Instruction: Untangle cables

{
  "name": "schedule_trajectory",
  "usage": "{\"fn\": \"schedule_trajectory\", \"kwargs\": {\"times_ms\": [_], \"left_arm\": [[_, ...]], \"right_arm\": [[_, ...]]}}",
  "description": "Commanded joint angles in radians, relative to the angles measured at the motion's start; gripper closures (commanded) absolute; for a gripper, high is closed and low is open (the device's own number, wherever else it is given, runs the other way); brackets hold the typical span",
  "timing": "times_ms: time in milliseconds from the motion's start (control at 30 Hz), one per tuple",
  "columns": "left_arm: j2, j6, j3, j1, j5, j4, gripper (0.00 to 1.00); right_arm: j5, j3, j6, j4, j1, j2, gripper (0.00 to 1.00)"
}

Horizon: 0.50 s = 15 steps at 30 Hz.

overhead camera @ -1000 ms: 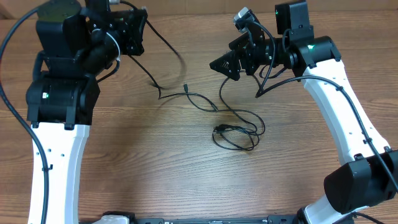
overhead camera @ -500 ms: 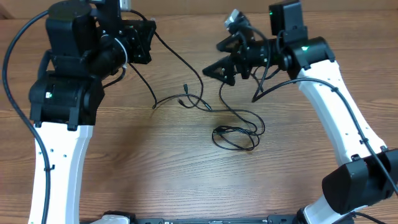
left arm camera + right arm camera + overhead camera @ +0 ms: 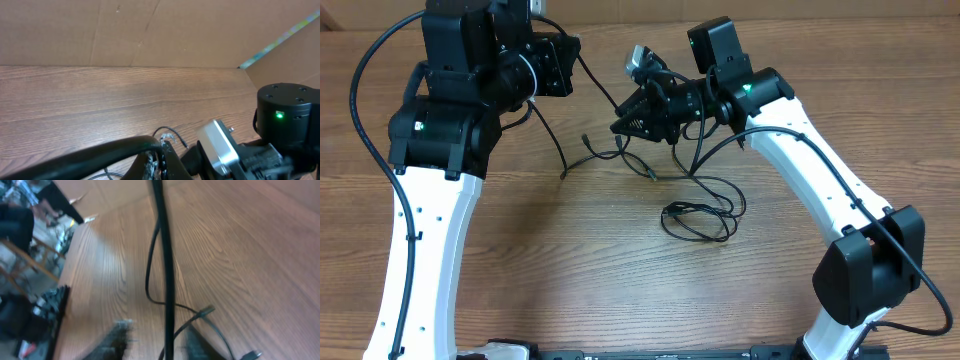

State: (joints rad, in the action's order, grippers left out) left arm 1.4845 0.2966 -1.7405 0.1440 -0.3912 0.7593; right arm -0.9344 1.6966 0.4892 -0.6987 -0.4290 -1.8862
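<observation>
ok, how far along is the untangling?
Done: nothing separated yet; the cables cross mid-table and a coil sits unopened. In hand: left gripper shut on one strand, lifted; right gripper straddles it, jaws apart. Left: pull strands apart, open the coil.

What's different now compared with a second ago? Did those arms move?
The right gripper swung left toward the left gripper, which edged right holding a thin black cable strand; a small plug end slid left. The loose black cable coil stayed put.

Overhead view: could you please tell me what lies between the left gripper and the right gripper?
In the overhead view, a thin black cable stretches from the left gripper toward the right gripper.
</observation>
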Motion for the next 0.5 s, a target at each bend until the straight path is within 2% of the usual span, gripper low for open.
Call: {"fn": "schedule_trajectory", "kwargs": {"times_ms": [0,67,100,133,167,200,467], "left_arm": [[0.003,-0.001,-0.026,0.020,-0.001,-0.004,0.96],[0.004,0.000,-0.026,0.038,0.001,-0.007,0.96],[0.005,0.001,-0.026,0.049,0.004,-0.010,0.96],[0.006,0.004,-0.026,0.061,0.010,-0.014,0.95],[0.008,0.004,-0.026,0.075,0.012,-0.022,0.95],[0.010,0.004,-0.026,0.086,0.013,-0.027,0.95],[0.013,0.003,-0.026,0.105,0.035,-0.022,0.95]], "right_arm": [[-0.011,0.007,0.010,0.008,-0.003,-0.006,0.51],[-0.011,0.007,0.009,0.014,-0.003,-0.006,0.53],[-0.012,0.007,0.008,0.018,-0.003,-0.006,0.57],[-0.016,0.007,0.005,0.022,-0.003,-0.006,0.68],[-0.023,0.007,0.006,0.024,-0.003,-0.006,0.91],[-0.030,0.007,0.005,0.024,-0.003,-0.006,0.96],[-0.021,0.007,-0.008,0.018,0.016,-0.006,0.96]]}}
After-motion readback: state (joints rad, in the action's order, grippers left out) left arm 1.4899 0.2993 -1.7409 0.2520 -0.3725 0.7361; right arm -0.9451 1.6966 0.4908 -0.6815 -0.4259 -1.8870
